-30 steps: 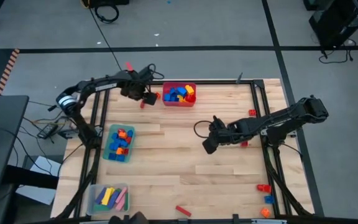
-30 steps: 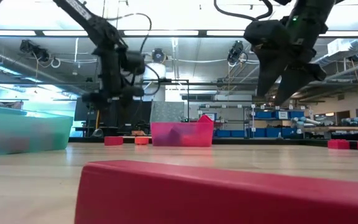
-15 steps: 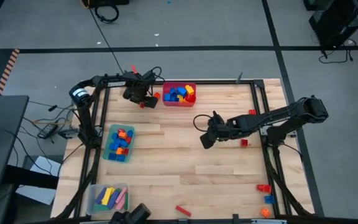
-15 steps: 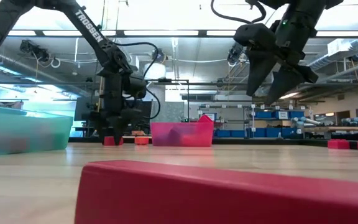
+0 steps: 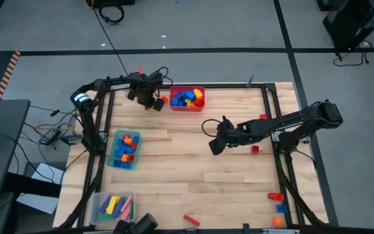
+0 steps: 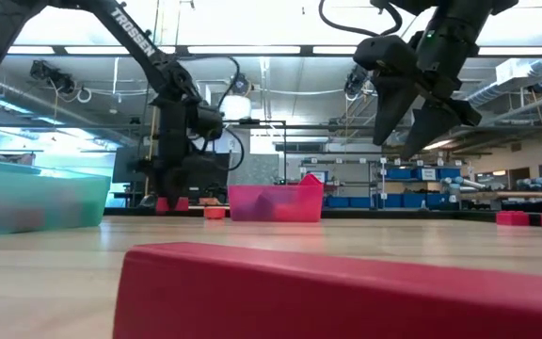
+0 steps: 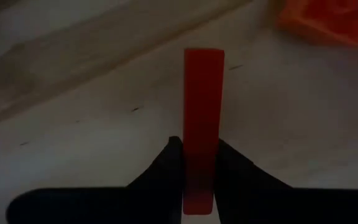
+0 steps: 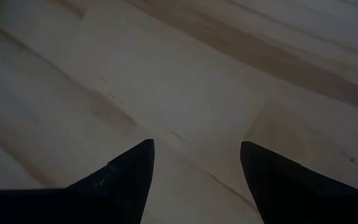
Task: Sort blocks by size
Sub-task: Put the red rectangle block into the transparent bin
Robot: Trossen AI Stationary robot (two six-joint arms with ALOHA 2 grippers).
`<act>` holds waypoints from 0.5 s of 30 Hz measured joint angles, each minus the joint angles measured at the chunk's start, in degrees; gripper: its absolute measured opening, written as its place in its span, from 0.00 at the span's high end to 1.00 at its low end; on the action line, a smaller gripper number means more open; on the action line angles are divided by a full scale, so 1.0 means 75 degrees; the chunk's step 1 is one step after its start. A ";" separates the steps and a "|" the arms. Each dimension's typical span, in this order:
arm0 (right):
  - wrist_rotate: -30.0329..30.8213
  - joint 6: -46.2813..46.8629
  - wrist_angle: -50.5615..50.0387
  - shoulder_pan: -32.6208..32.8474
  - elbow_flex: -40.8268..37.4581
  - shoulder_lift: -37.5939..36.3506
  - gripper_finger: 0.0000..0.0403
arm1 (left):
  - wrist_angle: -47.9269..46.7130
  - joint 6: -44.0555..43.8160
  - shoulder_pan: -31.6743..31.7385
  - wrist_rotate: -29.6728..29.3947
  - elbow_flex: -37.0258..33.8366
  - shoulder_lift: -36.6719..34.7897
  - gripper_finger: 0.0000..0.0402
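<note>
The table (image 5: pixel 193 175) is pale wood in planks, smooth with a soft sheen. The red bar (image 7: pixel 202 118) in the left gripper (image 7: pixel 199 163) looks like smooth plastic. Both grippers' fingers (image 8: pixel 124 174) are matt black.

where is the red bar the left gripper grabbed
The red bar is pinched in the left gripper at the table's far left, just left of the red bin, with an orange block beside it.

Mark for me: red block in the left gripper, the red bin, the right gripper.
red block (image 7: pixel 203 118): left wrist view, middle of its top face.
red bin (image 5: pixel 187 108): high view, near rim.
right gripper (image 8: pixel 197 165): right wrist view, midway between its open fingertips.
</note>
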 joint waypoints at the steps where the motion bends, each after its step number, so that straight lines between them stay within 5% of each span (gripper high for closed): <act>1: -0.0022 -0.0006 0.0000 0.0000 0.0000 0.0000 0.37 | -0.0189 -0.0003 -0.0031 -0.0001 0.0082 -0.0076 0.86; 8: -0.0133 -0.0259 0.0000 0.0023 0.0000 0.0000 0.38 | -0.1657 0.0138 -0.0659 0.0178 0.0200 -0.1337 0.86; 15: -0.0310 -0.0769 0.0015 0.0029 0.0000 0.0000 0.37 | -0.2800 -0.1060 -0.2577 0.0265 0.0200 -0.3406 0.86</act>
